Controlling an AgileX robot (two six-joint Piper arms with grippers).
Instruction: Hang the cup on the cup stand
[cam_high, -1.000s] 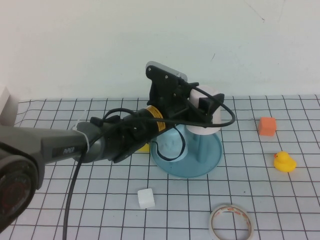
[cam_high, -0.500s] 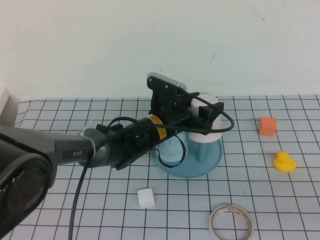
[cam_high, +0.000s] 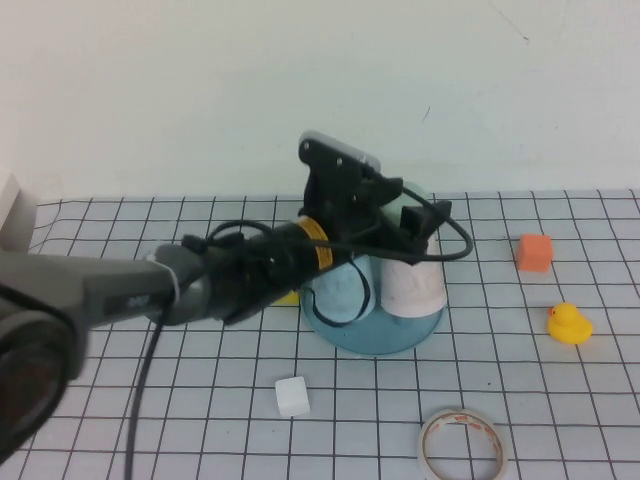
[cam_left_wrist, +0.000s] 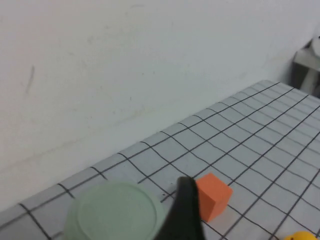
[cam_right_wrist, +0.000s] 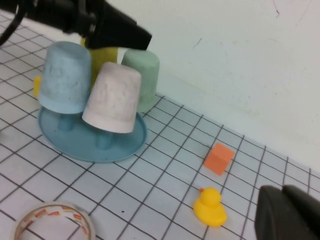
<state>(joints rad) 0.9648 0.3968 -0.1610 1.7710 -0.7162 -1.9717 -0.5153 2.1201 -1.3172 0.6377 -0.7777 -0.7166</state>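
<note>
The pale pink cup (cam_high: 415, 285) sits upside down over a peg of the teal cup stand (cam_high: 385, 338), tilted a little; it also shows in the right wrist view (cam_right_wrist: 114, 97). My left gripper (cam_high: 405, 213) hovers just above it, open and holding nothing. One of its fingers (cam_left_wrist: 182, 212) shows in the left wrist view, next to the pale green cup (cam_left_wrist: 115, 215). A light blue cup (cam_high: 340, 290) hangs on the stand beside the pink one. My right gripper (cam_right_wrist: 287, 212) is shut and empty, off to the right, out of the high view.
An orange cube (cam_high: 535, 252) and a yellow duck (cam_high: 568, 324) lie right of the stand. A tape roll (cam_high: 462, 447) and a white cube (cam_high: 292, 396) lie in front. The wall rises close behind the stand.
The pink cup has dropped from the left gripper's hold down onto the peg. The left gripper has let go and stays just above it.
</note>
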